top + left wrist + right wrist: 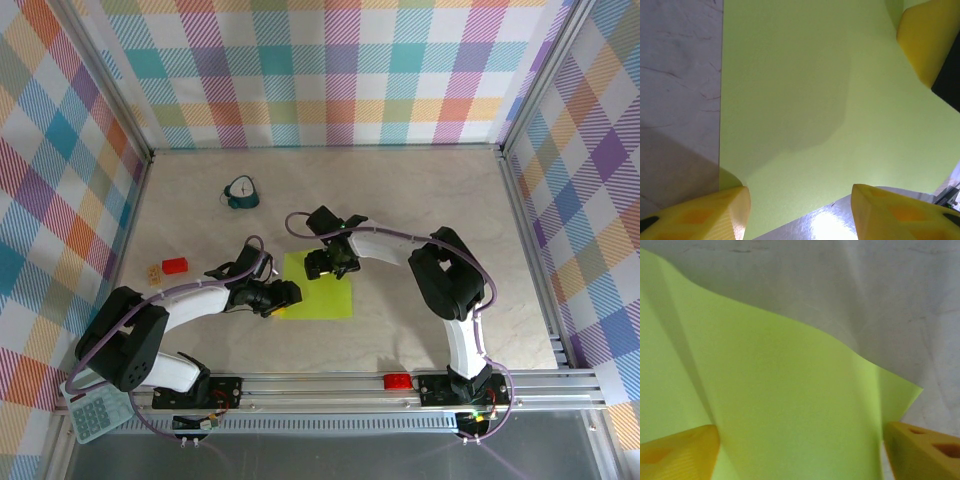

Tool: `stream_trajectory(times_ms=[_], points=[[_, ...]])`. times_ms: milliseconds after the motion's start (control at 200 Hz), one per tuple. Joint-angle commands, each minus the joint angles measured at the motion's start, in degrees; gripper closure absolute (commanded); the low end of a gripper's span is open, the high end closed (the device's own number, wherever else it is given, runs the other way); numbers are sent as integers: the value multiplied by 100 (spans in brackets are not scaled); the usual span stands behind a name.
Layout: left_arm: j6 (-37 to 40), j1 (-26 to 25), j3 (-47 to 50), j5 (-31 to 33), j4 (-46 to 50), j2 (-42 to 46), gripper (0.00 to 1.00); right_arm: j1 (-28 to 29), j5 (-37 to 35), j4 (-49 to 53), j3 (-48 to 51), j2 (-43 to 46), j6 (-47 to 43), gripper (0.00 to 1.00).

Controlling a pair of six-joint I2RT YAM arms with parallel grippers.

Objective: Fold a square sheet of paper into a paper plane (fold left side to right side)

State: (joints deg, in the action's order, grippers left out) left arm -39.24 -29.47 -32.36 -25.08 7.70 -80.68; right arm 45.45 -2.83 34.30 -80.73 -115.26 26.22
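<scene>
The square sheet of paper (325,296) is lime yellow-green and lies on the marble table, mid-centre. My left gripper (281,298) sits low over its left edge. In the left wrist view its jaws (799,192) stand apart with the sheet (805,100) flat beneath them, open. My right gripper (326,263) is at the sheet's far edge. In the right wrist view its fingers (801,429) are spread, and the sheet (790,405) bulges up between them with a wavy raised edge. A right finger (926,37) shows in the left wrist view. The paper plane is out of view.
A small teal clock (240,193) stands at the back left. A small red block (175,265) and a tan piece (153,270) lie left of the left arm. A red piece (397,381) sits on the front rail. Checkered walls enclose the table.
</scene>
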Motion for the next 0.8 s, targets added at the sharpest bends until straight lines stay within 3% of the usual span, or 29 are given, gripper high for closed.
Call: stream_trajectory(times_ms=[0,125,370,620,795], points=[[-96,21,177,-11,-6,-106,43,131,799,-2,156,215,213,25],[-145,29,173,6,-57,14,43,122,899,-38,285,407,214,41],[-50,145,59,187,170,666,38,-124,1584,-534,886,1064,186,62],[364,686,96,26,276,1807,25,-764,2281,-1004,1747,2324,169,67],[496,978,301,-1069,-670,2588,13,-1302,3057,-1151,2246,3476,23,68]])
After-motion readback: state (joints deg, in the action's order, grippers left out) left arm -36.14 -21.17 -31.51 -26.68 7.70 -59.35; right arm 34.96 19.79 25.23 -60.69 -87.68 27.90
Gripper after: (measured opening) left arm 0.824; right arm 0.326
